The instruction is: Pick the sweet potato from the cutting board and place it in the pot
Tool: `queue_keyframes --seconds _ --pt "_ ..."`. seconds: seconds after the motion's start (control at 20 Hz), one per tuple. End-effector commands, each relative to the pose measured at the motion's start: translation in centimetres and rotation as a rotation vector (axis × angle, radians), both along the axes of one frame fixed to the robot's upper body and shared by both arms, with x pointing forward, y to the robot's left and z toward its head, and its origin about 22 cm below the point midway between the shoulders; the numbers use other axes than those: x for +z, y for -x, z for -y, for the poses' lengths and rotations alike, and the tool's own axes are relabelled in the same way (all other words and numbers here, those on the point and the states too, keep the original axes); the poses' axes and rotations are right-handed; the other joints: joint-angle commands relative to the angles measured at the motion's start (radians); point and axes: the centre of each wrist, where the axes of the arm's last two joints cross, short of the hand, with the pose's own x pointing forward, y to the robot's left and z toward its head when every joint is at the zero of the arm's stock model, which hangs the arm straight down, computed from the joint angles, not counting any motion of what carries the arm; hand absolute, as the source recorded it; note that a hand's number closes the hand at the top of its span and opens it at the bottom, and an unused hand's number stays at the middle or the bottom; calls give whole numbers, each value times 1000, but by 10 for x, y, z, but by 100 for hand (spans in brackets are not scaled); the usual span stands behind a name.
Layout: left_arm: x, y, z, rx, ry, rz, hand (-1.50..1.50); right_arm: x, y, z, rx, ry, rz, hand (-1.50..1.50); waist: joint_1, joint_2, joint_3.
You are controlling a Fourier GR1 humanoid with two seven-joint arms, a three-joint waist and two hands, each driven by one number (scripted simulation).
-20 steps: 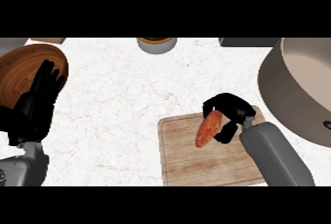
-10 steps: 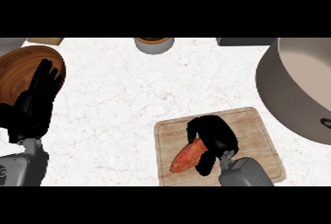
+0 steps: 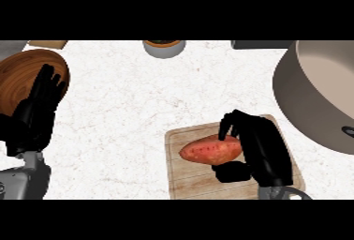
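Progress: the grasp is done, and the transfer has begun with the lift. The sweet potato is held in your right hand above the cutting board, near the middle of the board's upper half, lengthwise across it. Your right hand sits just right of the sweet potato, its fingers curled over the top of it and the thumb tucked under its lower side, so the hand reads as clamped around the sweet potato. How far the sweet potato has cleared the board I cannot tell from this steep view; treat it as raised off the wood.

Remaining: 3 actions, in my judgement. Finish the lift, carry up and to the right of the cutting board, and release inside the pot. The pot stands just beyond the board's upper right corner, and its visible interior holds nothing.

Your left hand rests well to the left of the cutting board, fingers straight and apart, overlapping a wooden bowl. A small grey cup stands well above the board.

Markings: no brand, label or legible writing appears on any item.
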Motion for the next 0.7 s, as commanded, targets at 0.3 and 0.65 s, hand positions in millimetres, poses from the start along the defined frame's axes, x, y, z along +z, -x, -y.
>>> queue_keyframes --seconds 0.3,0.65 --pt "10 2 4 -22 -1 -3 0 66 18 53 -323 -137 356 150 14 5 1" --pt "-1 -10 -15 -16 10 -8 0 90 10 115 -416 -135 376 150 13 8 0"
